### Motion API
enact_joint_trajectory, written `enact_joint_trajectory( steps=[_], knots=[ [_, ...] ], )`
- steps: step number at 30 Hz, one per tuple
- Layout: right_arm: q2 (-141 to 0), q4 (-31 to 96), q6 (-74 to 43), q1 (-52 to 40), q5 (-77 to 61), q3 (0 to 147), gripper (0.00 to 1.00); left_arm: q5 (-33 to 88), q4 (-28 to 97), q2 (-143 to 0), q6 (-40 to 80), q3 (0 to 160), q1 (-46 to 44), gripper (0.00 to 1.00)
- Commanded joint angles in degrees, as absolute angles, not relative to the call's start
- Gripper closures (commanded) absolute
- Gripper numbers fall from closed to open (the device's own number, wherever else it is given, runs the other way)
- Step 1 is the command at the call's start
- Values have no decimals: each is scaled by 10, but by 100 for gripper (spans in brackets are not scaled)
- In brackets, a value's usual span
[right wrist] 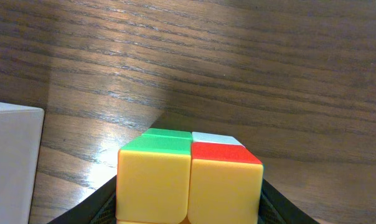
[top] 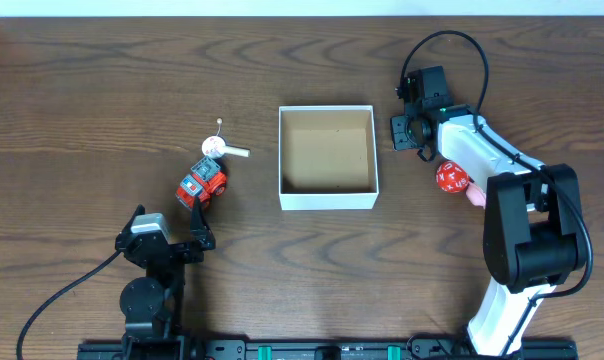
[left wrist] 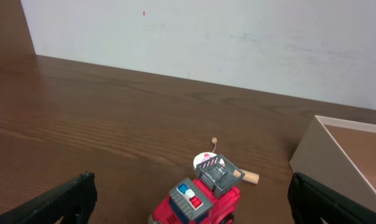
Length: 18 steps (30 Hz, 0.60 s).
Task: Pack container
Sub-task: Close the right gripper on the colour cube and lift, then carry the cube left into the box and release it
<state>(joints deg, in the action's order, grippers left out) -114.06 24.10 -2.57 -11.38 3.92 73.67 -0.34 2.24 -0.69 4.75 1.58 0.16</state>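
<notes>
The container (top: 328, 199), a shallow square box with white walls and a brown inside, sits mid-table and looks empty. My right gripper (top: 413, 131) is just right of it, shut on a yellow, green and red puzzle cube (right wrist: 189, 180) held low over the wood. The box's white wall shows at the left of the right wrist view (right wrist: 10, 162). A red toy truck (top: 201, 183) lies left of the box. My left gripper (top: 167, 228) is open just in front of the truck (left wrist: 197, 199), and its wrist view shows the box's corner (left wrist: 337, 155).
A small white top with a wooden stick (top: 222, 148) lies beyond the truck and also shows in the left wrist view (left wrist: 208, 160). A red ball (top: 452, 180) and a pink object (top: 475, 196) lie beside the right arm. A white wall backs the table.
</notes>
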Motion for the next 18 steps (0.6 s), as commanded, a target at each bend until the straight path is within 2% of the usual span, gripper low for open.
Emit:
enact_joint_trajectory(
  steps=[1,7,18],
  knots=[
    [-1139,240,-27,-116,45,739,53,-8,40,-6,52,2,-1,2],
    [-1101,240,-27,-116,47,743,51,-8,40,-6,53,2,-1,2],
    [-919,275,-27,-139,45,745,49,-8,40,-6,53,2,-1,2]
  ],
)
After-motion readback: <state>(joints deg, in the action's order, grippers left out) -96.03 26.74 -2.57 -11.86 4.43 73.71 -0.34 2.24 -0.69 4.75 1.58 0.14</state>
